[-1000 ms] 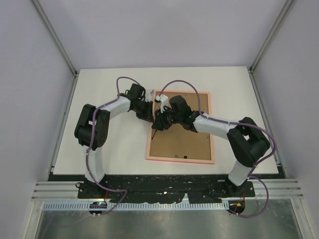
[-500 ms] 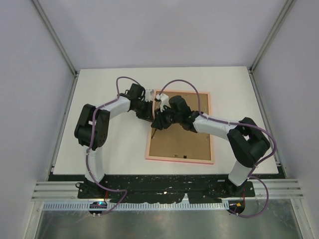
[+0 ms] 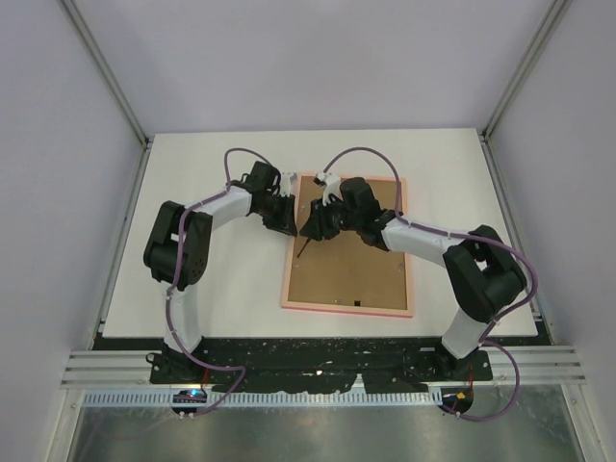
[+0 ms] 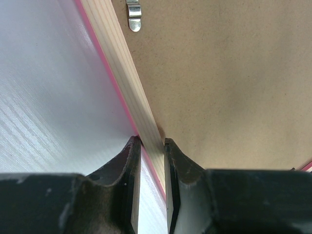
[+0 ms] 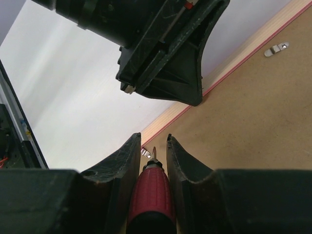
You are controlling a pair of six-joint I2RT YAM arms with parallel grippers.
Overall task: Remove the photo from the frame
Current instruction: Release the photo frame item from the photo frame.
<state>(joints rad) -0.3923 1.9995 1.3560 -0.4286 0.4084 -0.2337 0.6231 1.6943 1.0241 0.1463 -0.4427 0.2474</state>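
The frame lies face down on the white table, its pale pink rim around a plain brown backing board. The photo is hidden under that board. My left gripper is shut on the frame's left rim, one finger outside and one on the board side. My right gripper is shut on a red-handled screwdriver. The screwdriver tip hangs just above a small metal clip at the board's left edge. From above, both grippers crowd the frame's upper left corner.
More metal clips sit on the backing board. The left gripper's black body hangs close ahead of the right gripper. Purple cables loop over both arms. White table surface surrounds the frame; grey walls enclose it.
My right gripper with the screwdriver has shifted a little toward the far side and right, over the backing board. The left gripper and frame have not moved.
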